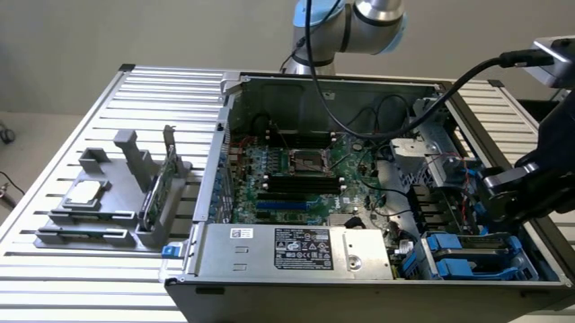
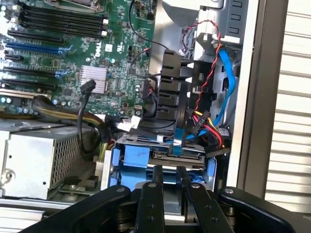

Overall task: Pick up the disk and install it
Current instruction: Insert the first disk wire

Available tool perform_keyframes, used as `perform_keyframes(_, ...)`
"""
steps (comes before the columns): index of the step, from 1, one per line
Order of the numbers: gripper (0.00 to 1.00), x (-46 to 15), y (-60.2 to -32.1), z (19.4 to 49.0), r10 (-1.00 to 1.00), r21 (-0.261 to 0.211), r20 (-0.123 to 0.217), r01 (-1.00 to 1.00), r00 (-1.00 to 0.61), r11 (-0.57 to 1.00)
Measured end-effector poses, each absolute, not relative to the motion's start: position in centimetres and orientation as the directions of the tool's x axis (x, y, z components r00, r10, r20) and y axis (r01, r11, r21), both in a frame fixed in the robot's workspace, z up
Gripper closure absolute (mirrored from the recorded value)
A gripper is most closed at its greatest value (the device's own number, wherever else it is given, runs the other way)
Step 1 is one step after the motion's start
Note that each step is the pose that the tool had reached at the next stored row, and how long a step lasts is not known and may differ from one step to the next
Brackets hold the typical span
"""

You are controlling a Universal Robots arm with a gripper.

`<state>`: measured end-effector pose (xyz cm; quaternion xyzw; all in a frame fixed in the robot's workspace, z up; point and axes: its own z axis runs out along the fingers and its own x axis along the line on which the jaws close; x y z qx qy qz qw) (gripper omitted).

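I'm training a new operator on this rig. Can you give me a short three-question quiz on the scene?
1. Fill in: the green circuit card stands in the grey fixture, on the exterior view's ____ of the computer case.
2. True or false: the gripper hangs above that fixture.
3. The carrier framing the disk is: A red, B blue, C yellow.
Key: 1 left; 2 false, it is at the case, by the disk; 3 B.
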<state>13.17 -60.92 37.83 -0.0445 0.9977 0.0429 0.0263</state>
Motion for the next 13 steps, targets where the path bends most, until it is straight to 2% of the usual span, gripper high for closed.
perform_keyframes(13,0.75,13.18,-60.93,37.59,0.143,0.084,-0.048,0.139,-0.989,0.987)
